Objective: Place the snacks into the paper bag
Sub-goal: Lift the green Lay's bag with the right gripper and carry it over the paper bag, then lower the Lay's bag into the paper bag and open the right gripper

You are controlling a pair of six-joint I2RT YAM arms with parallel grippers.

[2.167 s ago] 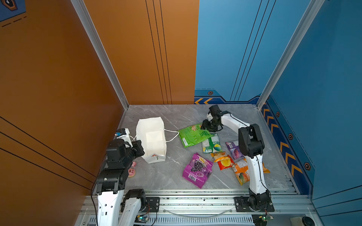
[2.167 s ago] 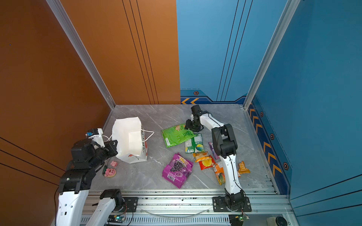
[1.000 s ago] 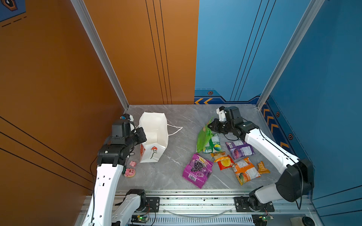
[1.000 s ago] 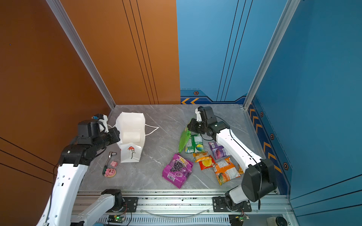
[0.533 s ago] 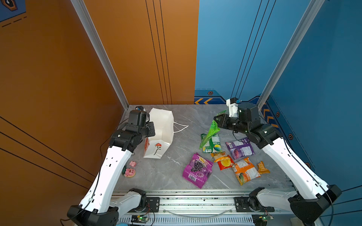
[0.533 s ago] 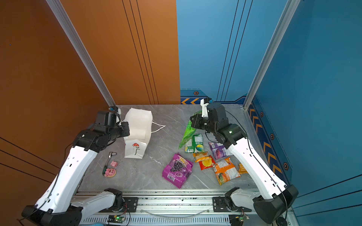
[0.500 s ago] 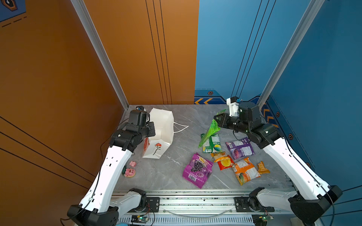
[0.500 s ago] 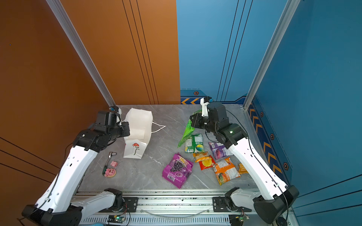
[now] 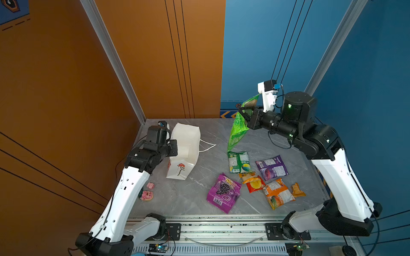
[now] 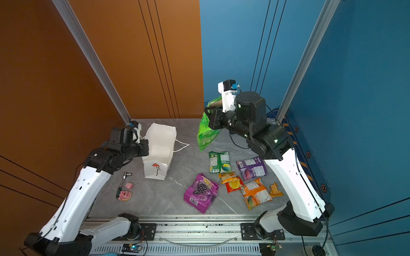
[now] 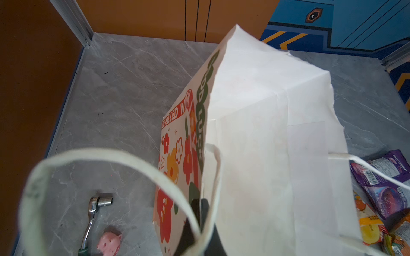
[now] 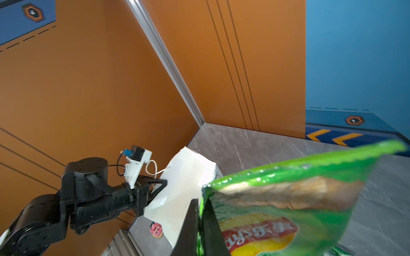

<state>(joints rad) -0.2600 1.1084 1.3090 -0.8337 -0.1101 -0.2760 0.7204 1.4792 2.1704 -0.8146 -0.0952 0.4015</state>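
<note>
**Operator:** State of the right side?

**Inspector:** Your right pincer (image 9: 243, 112) is pressed together on a crinkly green foil packet (image 9: 237, 130) and holds it clear of the table. The right wrist view puts the pinch on one edge near an upper corner. Most of the packet hangs slack below the jaws.

**Operator:** And the left?

**Inspector:** Your left pincer (image 10: 146, 148) is pinched on the rim of the tall white paper carrier bag (image 10: 163, 141), on the wall nearest that arm. The bag stands roughly upright, mouth open, directly ahead of those jaws. It is well apart from the right pincer, lower and across from it.

**Operator:** How will the packet handle?

**Inspector:** I judge it light, air-filled and slippery, with a soft skin and probably brittle contents. A corner hold lets it swing, so expect twist in transit. Grip the sealed edge, never the belly. The bag is thin paper, stiff only at its creases, and in my judgement your rim hold is what keeps the mouth open.

**Operator:** Remainder?

**Inspector:** Several lie flat on the table below the right pincer, among them:
- green-white foil packet (image 9: 238, 161)
- small purple foil packet (image 9: 271, 167)
- purple grape-printed foil packet (image 9: 224, 191)
- red foil packet with a yellow circle (image 9: 255, 184)
- orange foil packet (image 9: 278, 195)

The left wrist view shows nothing inside the bag
</note>
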